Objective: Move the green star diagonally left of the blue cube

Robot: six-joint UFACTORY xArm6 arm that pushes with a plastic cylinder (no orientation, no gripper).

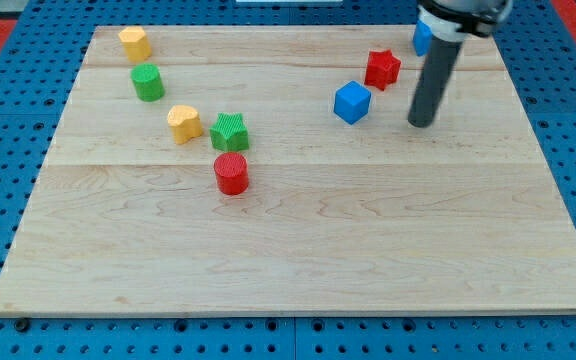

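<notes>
Plastic green star [229, 132] looks light and hard, so it can be slid easily. It should be pushed on its left side toward the blue cube [352, 102]. Nothing is touched by my tip [421, 123], right of the cube.

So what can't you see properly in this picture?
- Blue block at the view's top: mostly hidden behind my rod, so its shape is unclear.
- Arm above the rod: cut off by the view's top edge.
- My tip shows fully, right of the blue cube, far from the green star.
</notes>
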